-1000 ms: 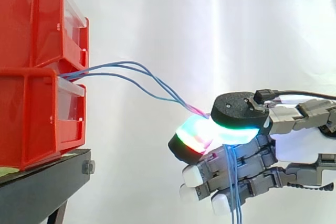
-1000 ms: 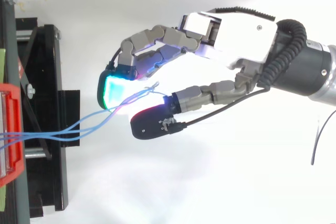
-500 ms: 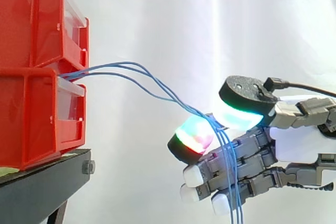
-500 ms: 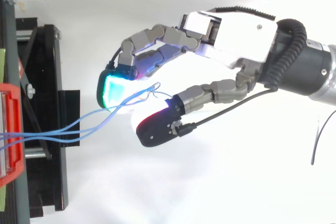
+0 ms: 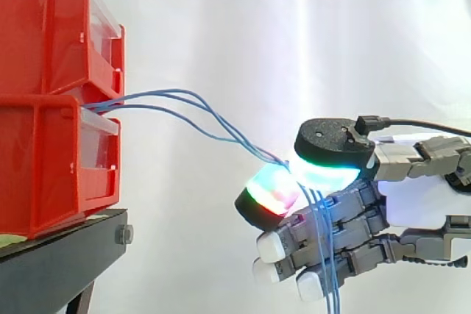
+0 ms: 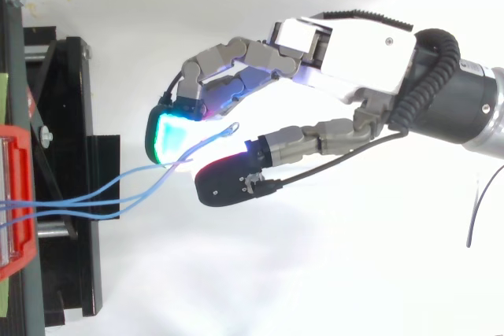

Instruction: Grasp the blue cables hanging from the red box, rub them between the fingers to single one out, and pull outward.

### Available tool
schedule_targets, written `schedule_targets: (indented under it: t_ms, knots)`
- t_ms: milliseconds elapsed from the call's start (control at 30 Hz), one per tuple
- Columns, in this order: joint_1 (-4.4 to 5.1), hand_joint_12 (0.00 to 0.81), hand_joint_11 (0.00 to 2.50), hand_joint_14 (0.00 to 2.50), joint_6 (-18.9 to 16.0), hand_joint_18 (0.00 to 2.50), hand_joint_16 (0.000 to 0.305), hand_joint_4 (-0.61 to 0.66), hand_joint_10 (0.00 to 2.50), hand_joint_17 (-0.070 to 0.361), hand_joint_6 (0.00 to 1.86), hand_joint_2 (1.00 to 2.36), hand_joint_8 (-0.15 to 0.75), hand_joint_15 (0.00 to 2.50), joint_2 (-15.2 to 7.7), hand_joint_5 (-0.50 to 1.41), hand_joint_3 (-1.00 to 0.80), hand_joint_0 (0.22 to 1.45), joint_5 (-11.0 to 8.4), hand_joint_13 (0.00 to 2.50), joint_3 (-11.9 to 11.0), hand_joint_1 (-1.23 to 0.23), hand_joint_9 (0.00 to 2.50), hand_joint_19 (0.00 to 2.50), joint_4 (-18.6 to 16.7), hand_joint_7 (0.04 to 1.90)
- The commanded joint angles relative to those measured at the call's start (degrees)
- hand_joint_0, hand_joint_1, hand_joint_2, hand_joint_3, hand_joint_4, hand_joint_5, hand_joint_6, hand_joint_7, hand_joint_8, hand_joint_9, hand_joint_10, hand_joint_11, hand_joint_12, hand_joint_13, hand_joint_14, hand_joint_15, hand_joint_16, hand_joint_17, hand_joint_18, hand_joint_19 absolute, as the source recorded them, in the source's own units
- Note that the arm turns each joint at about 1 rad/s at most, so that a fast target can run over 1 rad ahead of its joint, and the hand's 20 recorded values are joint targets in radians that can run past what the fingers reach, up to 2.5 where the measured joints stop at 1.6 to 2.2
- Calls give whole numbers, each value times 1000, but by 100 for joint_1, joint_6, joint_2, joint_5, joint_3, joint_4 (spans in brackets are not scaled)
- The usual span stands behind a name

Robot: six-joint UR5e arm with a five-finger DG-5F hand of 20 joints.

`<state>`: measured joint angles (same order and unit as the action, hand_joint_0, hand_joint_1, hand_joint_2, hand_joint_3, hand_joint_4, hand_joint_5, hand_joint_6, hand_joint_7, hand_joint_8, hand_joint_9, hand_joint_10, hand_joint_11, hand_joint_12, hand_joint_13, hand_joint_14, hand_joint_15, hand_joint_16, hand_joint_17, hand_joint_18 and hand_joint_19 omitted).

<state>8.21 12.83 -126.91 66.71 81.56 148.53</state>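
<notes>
No text, number, label or sign can be read anywhere. No legible print is seen on the red bins (image 5: 44,101), on the black stand (image 6: 67,155), on the hand (image 6: 346,45) or on the blue cables (image 5: 162,93).

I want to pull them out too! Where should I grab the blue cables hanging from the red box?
Probably best where the blue cables bunch together, well out from the red box; nearer the box they fan apart. Come from the side away from the box and pinch them between two pads, as the hand does.
</notes>
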Motion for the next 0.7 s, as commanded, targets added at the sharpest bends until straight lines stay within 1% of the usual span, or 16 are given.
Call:
schedule_targets:
  t_ms: [0, 333, 467, 533, 600, 667]
  knots:
    - [-4, 316, 288, 8, 1, 688, 40, 224, 8, 90, 813, 1014, 238, 225, 0, -200, -234, 680, 0, 684, 0, -788, 718, 403, 0, 916]
    - [-4, 306, 286, 8, -8, 673, 39, 203, 6, 89, 829, 1014, 219, 221, 0, -210, -279, 764, 0, 681, 0, -878, 691, 388, 0, 899]
    - [5, 300, 283, 8, 1, 673, 39, 196, 6, 89, 834, 1013, 210, 233, 0, -219, -298, 777, 0, 683, 0, -889, 654, 391, 0, 896]
    - [5, 302, 282, 8, 1, 688, 40, 203, 6, 89, 834, 1009, 209, 230, 0, -221, -365, 761, 0, 686, 0, -915, 638, 375, 0, 888]
    - [5, 301, 284, 10, 1, 693, 40, 206, 6, 89, 832, 1001, 209, 232, 0, -223, -487, 696, 0, 686, 0, -935, 633, 388, 0, 894]
    - [-4, 305, 290, 9, 1, 690, 40, 215, 6, 90, 829, 1000, 212, 242, 0, -224, -500, 621, 0, 685, 0, -908, 636, 396, 0, 891]
